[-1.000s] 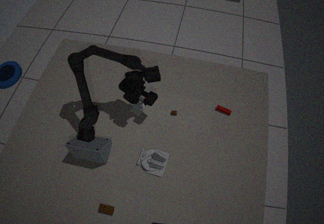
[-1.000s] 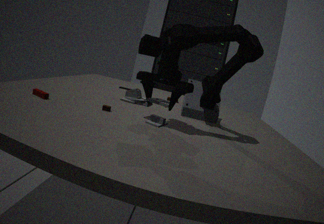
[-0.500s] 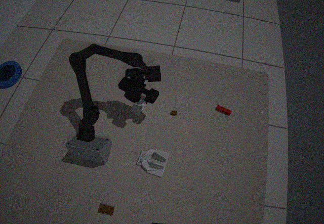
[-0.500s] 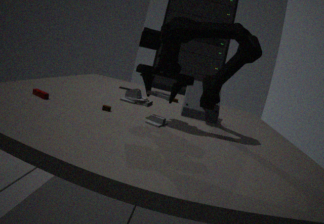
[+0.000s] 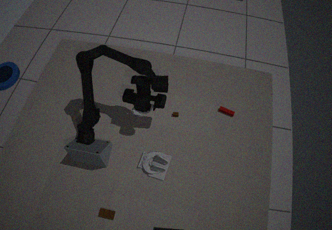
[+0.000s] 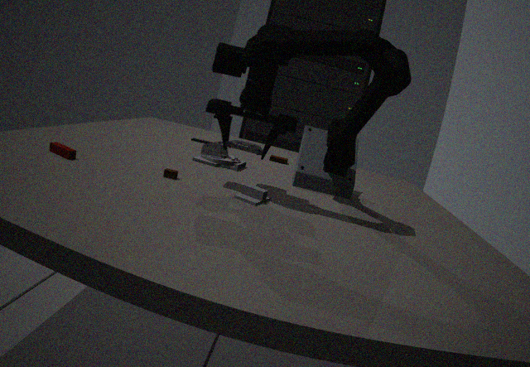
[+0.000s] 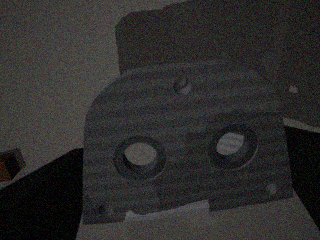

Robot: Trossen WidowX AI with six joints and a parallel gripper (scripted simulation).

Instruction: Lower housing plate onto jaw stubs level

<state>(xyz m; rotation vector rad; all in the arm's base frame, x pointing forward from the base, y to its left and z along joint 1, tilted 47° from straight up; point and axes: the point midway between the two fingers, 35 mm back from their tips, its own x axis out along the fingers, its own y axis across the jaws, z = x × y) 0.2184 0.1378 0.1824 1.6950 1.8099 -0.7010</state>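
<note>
Across dim tabletop [image 5: 214,168] [image 6: 141,234], noted white base [image 5: 162,176] [image 6: 238,166] with both jaws in place. Found housing plate [image 5: 141,112] [image 6: 244,145] [image 7: 186,120] off base, raised and apart from it. Confirmed gripper [image 5: 143,109] [image 6: 244,154] [image 7: 182,148] spread wide, gripping plate across its width. Judged: pickup done, placement outstanding. Remaining: carry over base, align holes with stubs, lower level, check closed, release, withdraw.
</note>
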